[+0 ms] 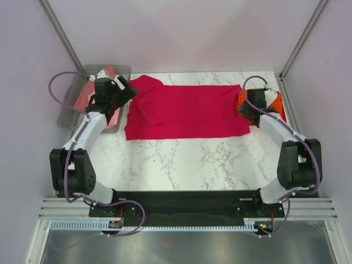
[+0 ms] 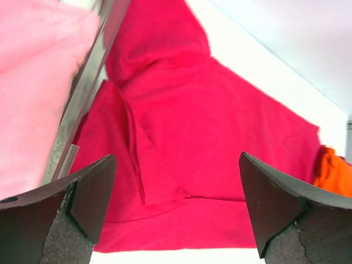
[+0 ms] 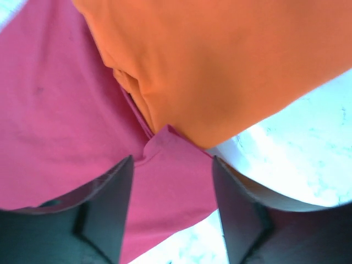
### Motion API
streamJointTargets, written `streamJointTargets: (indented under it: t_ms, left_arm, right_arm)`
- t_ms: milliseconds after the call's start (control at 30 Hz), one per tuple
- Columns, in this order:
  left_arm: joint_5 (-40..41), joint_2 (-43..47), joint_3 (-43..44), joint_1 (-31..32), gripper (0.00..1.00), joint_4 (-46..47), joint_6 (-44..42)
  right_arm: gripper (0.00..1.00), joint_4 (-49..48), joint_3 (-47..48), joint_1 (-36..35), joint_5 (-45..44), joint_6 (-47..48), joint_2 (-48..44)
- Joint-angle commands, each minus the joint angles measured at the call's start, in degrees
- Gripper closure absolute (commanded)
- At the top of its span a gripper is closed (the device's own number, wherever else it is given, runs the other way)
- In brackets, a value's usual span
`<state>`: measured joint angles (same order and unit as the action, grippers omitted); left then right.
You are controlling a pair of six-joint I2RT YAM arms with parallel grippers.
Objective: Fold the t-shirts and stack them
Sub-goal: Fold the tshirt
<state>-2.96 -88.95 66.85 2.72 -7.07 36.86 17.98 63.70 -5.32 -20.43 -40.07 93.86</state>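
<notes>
The crimson t-shirt (image 1: 187, 113) lies spread flat across the back of the marble table, its left part folded over on itself. My left gripper (image 1: 124, 91) hovers over the shirt's left end, and in the left wrist view it (image 2: 176, 203) stands wide open above the crimson t-shirt (image 2: 209, 137), with nothing held. My right gripper (image 1: 247, 107) is at the shirt's right edge. In the right wrist view its jaws (image 3: 172, 181) stand apart over a corner of the crimson t-shirt (image 3: 66, 121), which lies loose beside the orange t-shirt (image 3: 220, 66).
A clear grey bin (image 1: 69, 110) stands at the back left holding light pink t-shirts (image 1: 82, 99). Its wall (image 2: 88, 93) runs close to my left finger. The orange t-shirt (image 1: 276, 100) sits at the back right, near the frame post.
</notes>
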Motion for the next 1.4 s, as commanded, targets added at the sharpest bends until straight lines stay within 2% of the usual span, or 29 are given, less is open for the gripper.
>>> streamJointTargets:
  t_ms: [0, 167, 333, 433, 600, 867, 1033, 1133, 1167, 1200, 1233, 1367]
  left_arm:
    - [-1.3, 7.5, -0.4, 0.2, 0.0, -0.3, -2.9]
    - [-5.4, 14.0, -2.8, 0.3, 0.0, -3.5, -2.4]
    - [-6.2, 20.5, -13.0, 0.3, 0.02, -2.9, 1.3]
    - [-5.0, 24.6, -19.2, 0.3, 0.03, -2.6, 3.5]
    - [-0.3, 32.5, -28.3, 0.2, 0.02, 0.0, 5.0]
    - [0.2, 37.3, -34.5, 0.2, 0.02, 1.4, 6.5]
    - [0.4, 39.7, -37.0, 0.2, 0.02, 2.6, 7.0]
    - [0.3, 40.3, -37.9, 0.2, 0.02, 2.7, 6.9]
    - [0.3, 40.5, -38.3, 0.2, 0.02, 2.7, 6.8]
    - [0.3, 40.6, -38.5, 0.2, 0.02, 2.6, 6.7]
    - [0.3, 40.8, -38.8, 0.2, 0.03, 2.7, 6.6]
    - [0.4, 42.4, -41.1, 0.2, 0.03, 2.5, 6.2]
  right_arm:
    - [0.31, -4.5, -5.4, 0.4, 0.9, 0.5, -8.7]
    - [0.32, -8.6, -16.0, 0.4, 4.9, -3.9, -16.8]
    - [0.35, -15.9, -27.1, 0.3, 7.6, -8.7, -24.4]
    - [0.37, -20.7, -32.2, 0.3, 7.6, -10.6, -25.9]
    - [0.38, -24.8, -35.7, 0.3, 7.2, -12.5, -23.6]
    - [0.41, -36.4, -36.4, 0.3, 6.2, -12.7, -14.5]
    - [0.47, -37.3, -35.5, 0.3, 2.8, -13.2, -10.6]
    - [0.58, -37.4, -35.8, 0.3, 0.6, -13.5, -10.4]
    - [0.72, -37.1, -35.9, 0.3, 0.1, -13.5, -10.6]
    - [0.82, -36.5, -36.1, 0.4, -0.5, -13.5, -11.0]
    - [0.99, -35.7, -36.4, 0.3, -1.6, -13.6, -12.3]
    - [1.0, -32.4, -39.8, 0.4, -3.9, -13.9, -18.4]
